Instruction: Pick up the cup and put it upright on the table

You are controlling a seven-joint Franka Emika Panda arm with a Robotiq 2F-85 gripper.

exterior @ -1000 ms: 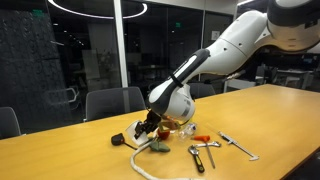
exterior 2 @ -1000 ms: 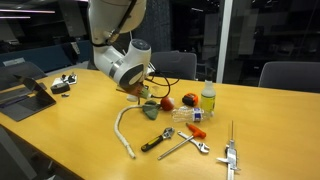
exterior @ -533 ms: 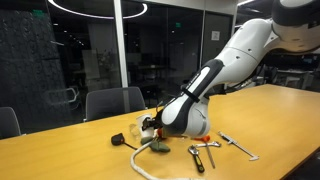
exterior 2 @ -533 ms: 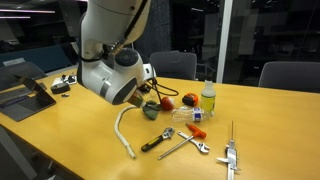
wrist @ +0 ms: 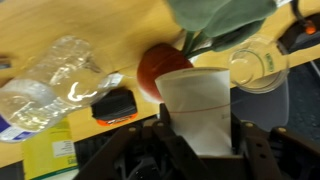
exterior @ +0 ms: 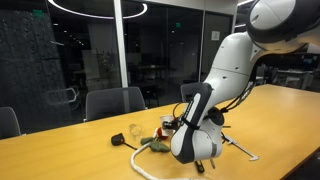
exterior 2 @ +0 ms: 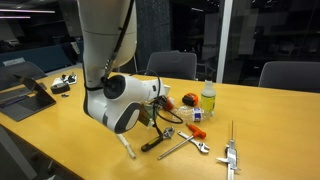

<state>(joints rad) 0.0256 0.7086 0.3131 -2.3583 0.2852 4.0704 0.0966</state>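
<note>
In the wrist view my gripper (wrist: 198,126) is shut on the white tapered cup (wrist: 198,100). Its dark fingers (wrist: 165,128) press both sides of the cup, and the cup's wider rim points away from the palm. The cup hangs above the light wood table (wrist: 100,25), over a red round object (wrist: 158,66). In both exterior views the arm's bulky white wrist (exterior: 195,138) (exterior 2: 120,100) is low over the table (exterior: 60,150) (exterior 2: 60,130) and in the second mostly hides the cup.
Below the gripper lie a clear plastic bottle (wrist: 50,85), a small clear glass (wrist: 255,65), green leaves (wrist: 215,15) and an orange-black tool (wrist: 115,105). Wrenches (exterior 2: 185,145), a yellow-labelled bottle (exterior 2: 207,97), a white tube (exterior 2: 125,148) and a laptop (exterior 2: 25,95) are on the table.
The arm has swung across the table towards the tools, carrying the cup. The wrist now sits closer to the table's near side.
</note>
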